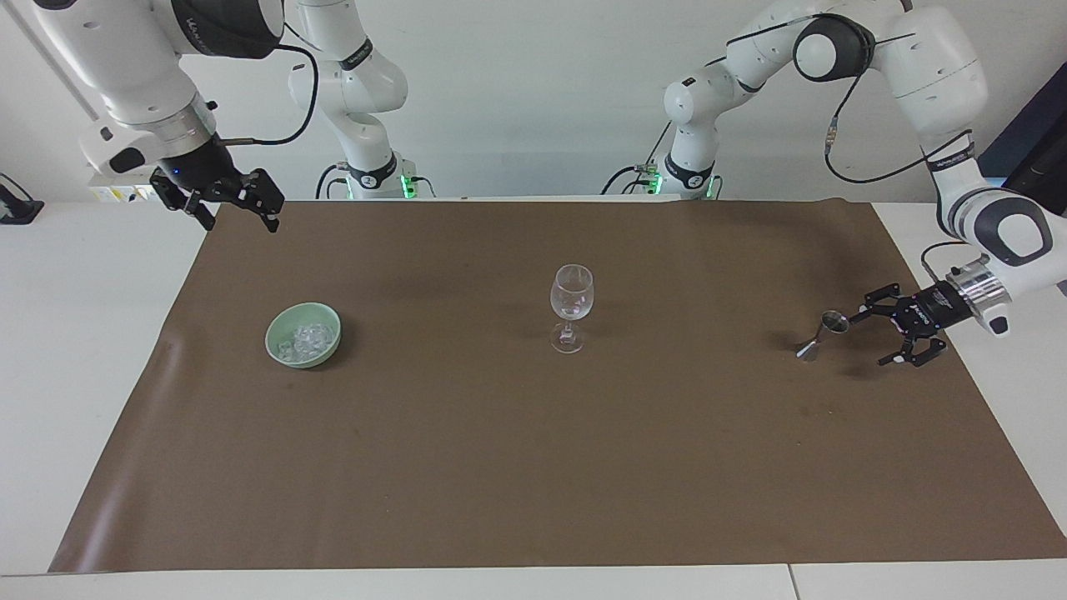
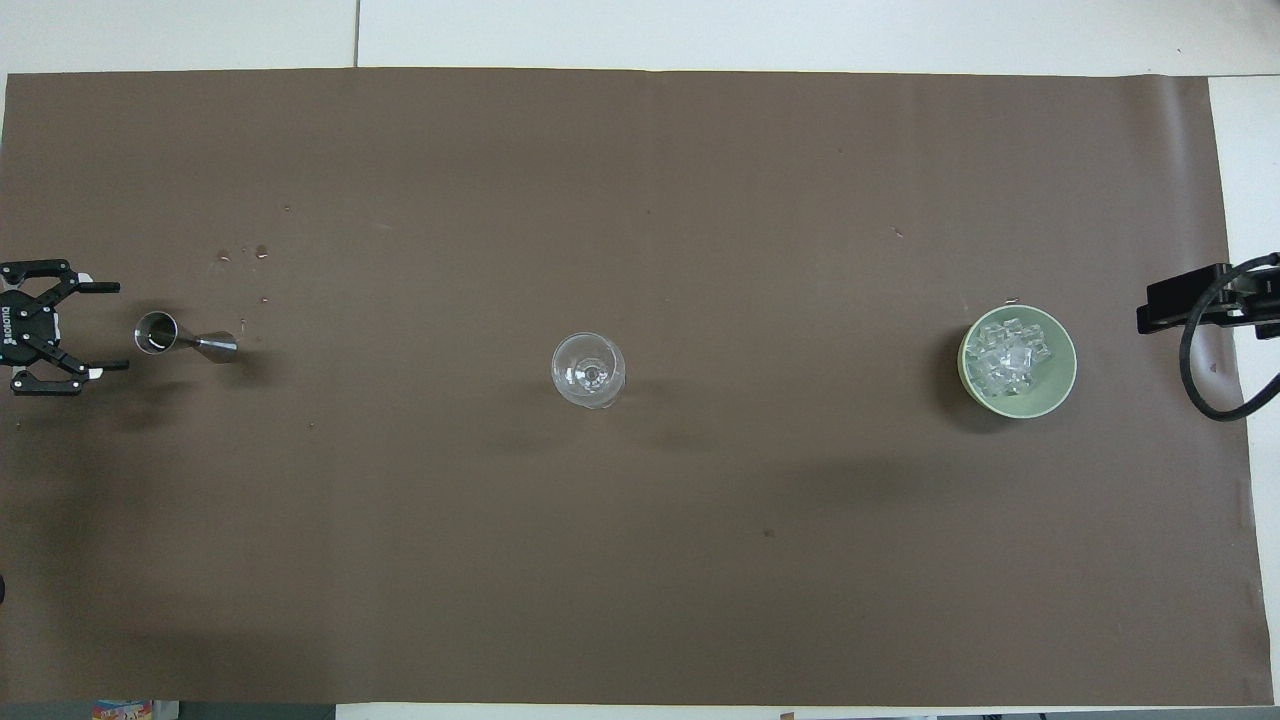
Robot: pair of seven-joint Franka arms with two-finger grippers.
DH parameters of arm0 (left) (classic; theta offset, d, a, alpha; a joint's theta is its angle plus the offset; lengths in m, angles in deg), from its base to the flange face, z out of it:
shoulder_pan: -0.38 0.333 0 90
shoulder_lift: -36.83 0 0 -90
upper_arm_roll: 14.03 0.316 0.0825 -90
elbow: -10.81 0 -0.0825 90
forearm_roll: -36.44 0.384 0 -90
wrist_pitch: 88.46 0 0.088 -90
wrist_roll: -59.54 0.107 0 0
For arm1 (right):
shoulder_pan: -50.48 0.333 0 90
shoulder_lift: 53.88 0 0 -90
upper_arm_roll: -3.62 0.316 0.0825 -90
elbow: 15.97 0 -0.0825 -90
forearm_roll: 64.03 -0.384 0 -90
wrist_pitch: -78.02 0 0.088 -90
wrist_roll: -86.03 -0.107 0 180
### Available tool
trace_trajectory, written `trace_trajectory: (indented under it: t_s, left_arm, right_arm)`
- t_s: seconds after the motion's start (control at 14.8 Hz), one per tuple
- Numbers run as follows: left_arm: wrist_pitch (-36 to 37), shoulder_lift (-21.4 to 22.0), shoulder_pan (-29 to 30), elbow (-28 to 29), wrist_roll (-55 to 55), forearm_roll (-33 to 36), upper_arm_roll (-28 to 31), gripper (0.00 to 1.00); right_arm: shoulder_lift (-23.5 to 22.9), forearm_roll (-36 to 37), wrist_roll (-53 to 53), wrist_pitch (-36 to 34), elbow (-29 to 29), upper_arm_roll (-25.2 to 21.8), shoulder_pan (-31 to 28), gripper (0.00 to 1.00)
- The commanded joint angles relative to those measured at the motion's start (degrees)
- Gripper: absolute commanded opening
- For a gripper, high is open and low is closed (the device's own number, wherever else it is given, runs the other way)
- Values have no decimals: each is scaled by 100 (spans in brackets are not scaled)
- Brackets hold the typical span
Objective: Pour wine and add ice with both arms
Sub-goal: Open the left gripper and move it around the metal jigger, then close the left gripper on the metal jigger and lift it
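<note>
Now: left gripper [image 1: 869,337] open beside jigger [image 1: 824,332]; ice [image 1: 307,337] well apart

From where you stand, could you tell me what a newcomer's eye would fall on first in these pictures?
Probably the clear wine glass, upright and alone at the middle of the brown mat. Next, the left gripper, open and low beside the small metal jigger at the left arm's end. At the right arm's end sits the pale green bowl of ice, with the right gripper waiting open in the air above the mat's edge.
</note>
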Motion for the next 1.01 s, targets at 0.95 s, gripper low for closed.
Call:
trace_trajectory:
  t_s: [0.95]
  left_arm:
    - [-866, 782, -235, 1843, 227, -1671, -86, 100]
  right_arm:
    - [62, -85, -29, 4, 63, 25, -63, 100]
